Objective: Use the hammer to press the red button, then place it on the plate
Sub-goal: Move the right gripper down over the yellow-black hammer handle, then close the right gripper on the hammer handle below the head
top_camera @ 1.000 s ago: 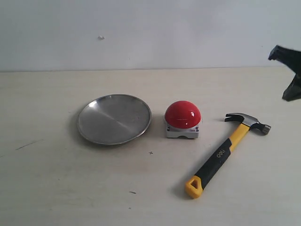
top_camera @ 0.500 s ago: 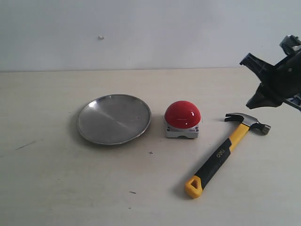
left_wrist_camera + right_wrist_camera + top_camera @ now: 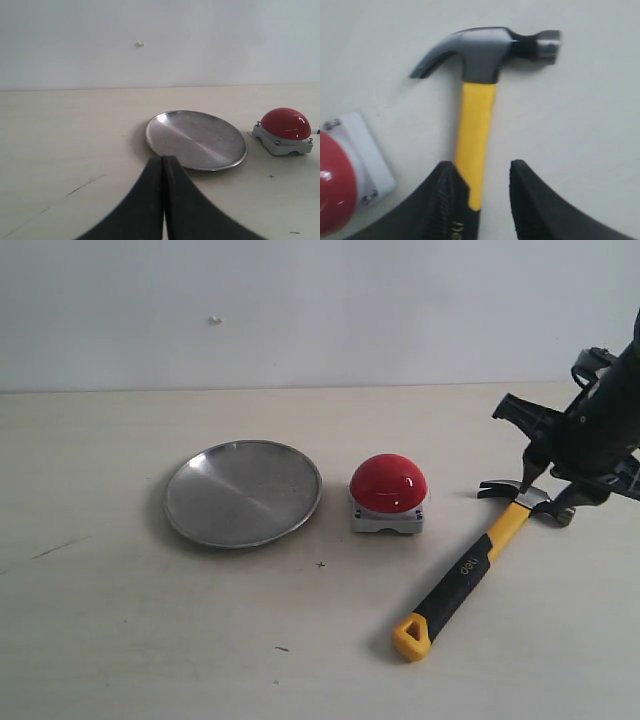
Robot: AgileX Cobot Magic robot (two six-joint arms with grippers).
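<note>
Far left, the left tool [image 3: 163, 159] sits clenched on nothing, its fingers pressed flat together, well out of the play. Next along the desk [image 3: 100, 640] comes the bare plate [image 3: 243, 492], then, just beside it but not touching, the red button [image 3: 388, 483].

Right of the button lies the hammer [image 3: 470, 570], flat on the desk, and here is the action. The right tool [image 3: 481, 162] hangs over the yellow neck just below the head, jaws spread to either side of the shaft, gripping nothing yet. This is the pickup.

To do it well, the shaft should sit centred. In the right wrist view it lies closer to one finger, so a small sideways correction would help before closing. A firm squeeze this near the heavy head should stop it drooping.

The hammer itself runs from a yellow loop at the near left, through a black grip with white lettering and a yellow neck. The dark steel head is at the far right, its claw curving toward the button.
</note>
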